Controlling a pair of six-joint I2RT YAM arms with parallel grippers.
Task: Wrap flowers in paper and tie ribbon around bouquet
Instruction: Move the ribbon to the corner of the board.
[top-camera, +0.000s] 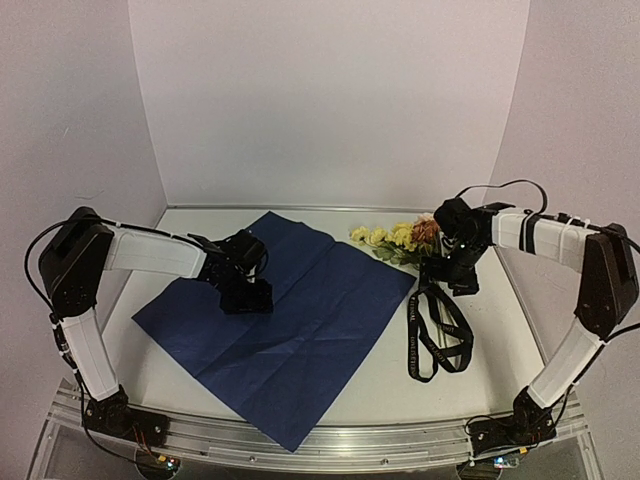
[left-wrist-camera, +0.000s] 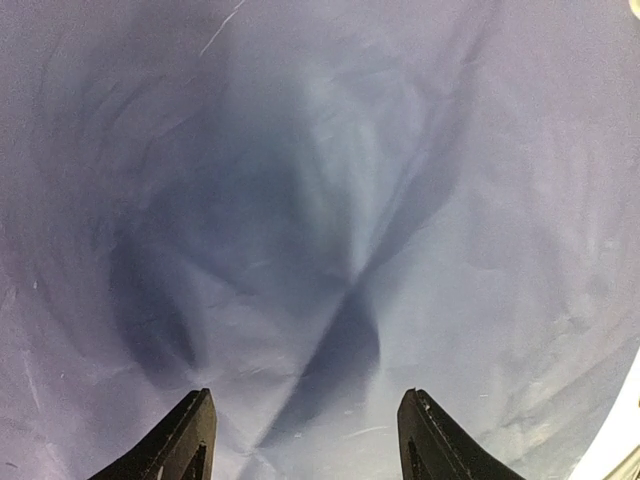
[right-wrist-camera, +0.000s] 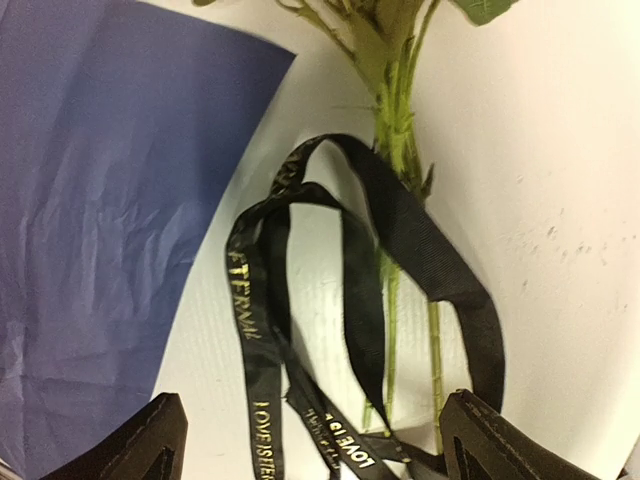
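The paper (top-camera: 290, 320) lies flat on the table with its dark navy face up, creased. My left gripper (top-camera: 245, 292) hangs low over its left part, and in the left wrist view (left-wrist-camera: 305, 432) the jaws stand open with only paper (left-wrist-camera: 320, 200) beneath. The flowers (top-camera: 392, 238) lie at the back right, blooms pointing left, with their green stems (right-wrist-camera: 398, 150) running under the ribbon. The black lettered ribbon (top-camera: 411, 335) lies in loose loops right of the paper. My right gripper (top-camera: 450, 275) hovers over the stems and ribbon (right-wrist-camera: 250, 320), wide open (right-wrist-camera: 310, 440), and holds nothing.
White walls close in the white table (top-camera: 490, 370) at the back and both sides. An aluminium rail (top-camera: 330, 445) runs along the near edge, where both arm bases are bolted. The paper's right corner (right-wrist-camera: 230, 60) ends just left of the ribbon.
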